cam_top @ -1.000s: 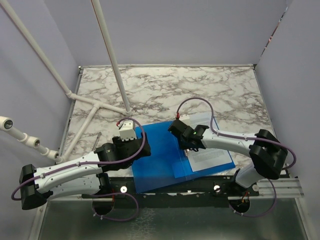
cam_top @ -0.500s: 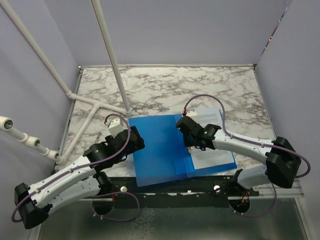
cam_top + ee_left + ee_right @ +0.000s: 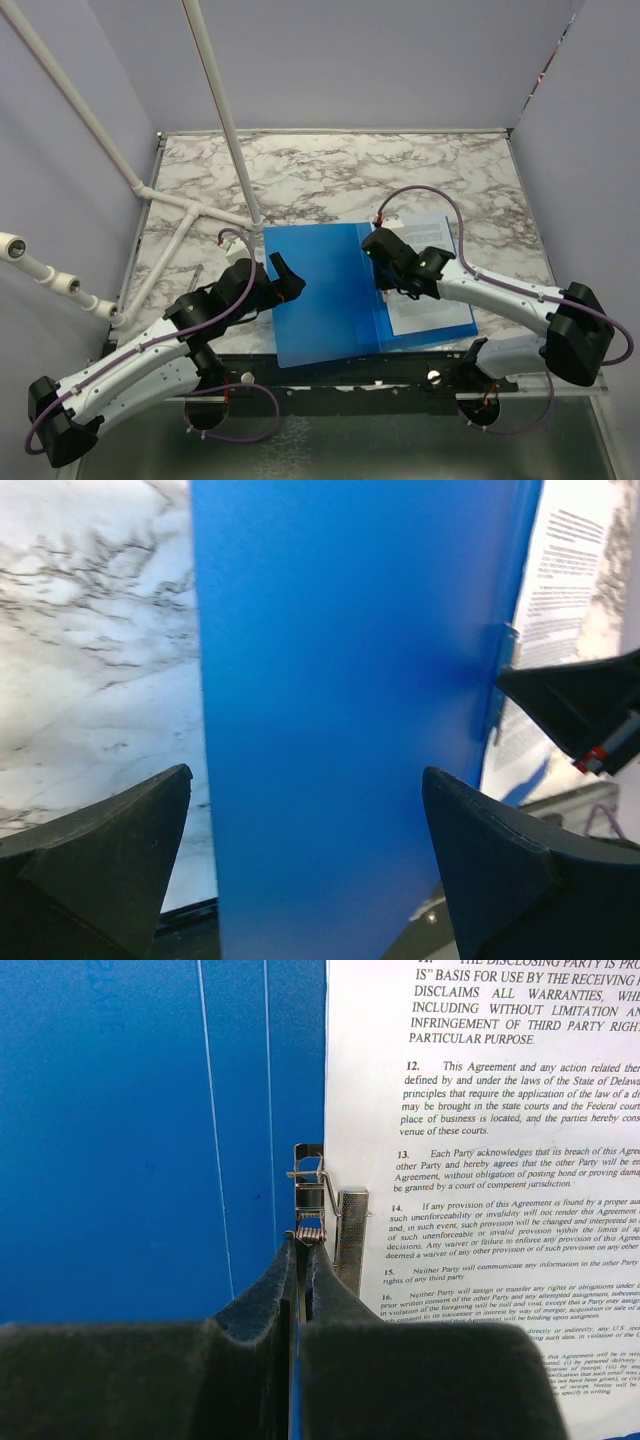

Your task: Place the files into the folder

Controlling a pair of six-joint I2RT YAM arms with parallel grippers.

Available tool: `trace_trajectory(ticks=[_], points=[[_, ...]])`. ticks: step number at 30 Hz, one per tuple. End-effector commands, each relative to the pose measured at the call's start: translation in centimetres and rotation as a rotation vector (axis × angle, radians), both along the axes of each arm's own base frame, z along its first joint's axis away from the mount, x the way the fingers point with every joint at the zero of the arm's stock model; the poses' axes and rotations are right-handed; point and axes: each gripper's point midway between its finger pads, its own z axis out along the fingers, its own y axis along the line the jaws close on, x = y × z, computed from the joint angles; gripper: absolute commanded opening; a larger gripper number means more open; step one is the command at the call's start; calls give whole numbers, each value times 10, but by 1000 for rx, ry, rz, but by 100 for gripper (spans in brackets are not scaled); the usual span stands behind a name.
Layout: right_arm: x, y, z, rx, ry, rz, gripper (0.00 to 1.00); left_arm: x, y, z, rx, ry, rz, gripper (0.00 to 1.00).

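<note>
Marble table (image 3: 330, 170): right gripper (image 3: 303, 1248), jaws together, pulls folder along by its clip (image 3: 312, 1195); left gripper (image 3: 287, 278), wide open at nine o'clock, must shut cover (image 3: 340, 680).

Files (image 3: 480, 1160): "PARTICULAR PURPOSE", nos. 12–16

From my feed I see a white marble tabletop (image 3: 400, 170) with dark grey veins, closed in by plain lavender walls (image 3: 350, 60) at the back and on both sides. A frame of white pipes (image 3: 225, 120) slants down from the upper left and meets the table's left part, with a jointed pipe end (image 3: 40, 268) poking in at the left wall. Along the near edge runs a black rail (image 3: 340, 378), a ribbed aluminium bar (image 3: 570, 375) lies at its right end, and below them is a dull grey metal sheet (image 3: 350, 440).
</note>
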Motion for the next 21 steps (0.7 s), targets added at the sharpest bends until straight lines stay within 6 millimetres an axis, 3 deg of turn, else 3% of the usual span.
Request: trace_trajectory(ticks=[1,5,8,15,19,21], points=[[5,-5,15,14,-40,-8,0,-6,-22,13,-130,-11,-88,99],[8,-11,16,12,-45,-19,0,-8,-28,16,-171,-10,-112,93],[10,-14,15,14,-40,-26,0,-9,-32,18,-197,-8,-129,81],[11,-13,13,24,-30,-23,0,-9,-32,24,-221,-14,-136,36],[9,-7,7,36,-5,-8,0,-8,-31,24,-220,-10,-131,1],[8,-4,2,43,12,1,0,-8,-30,24,-211,-7,-130,0]])
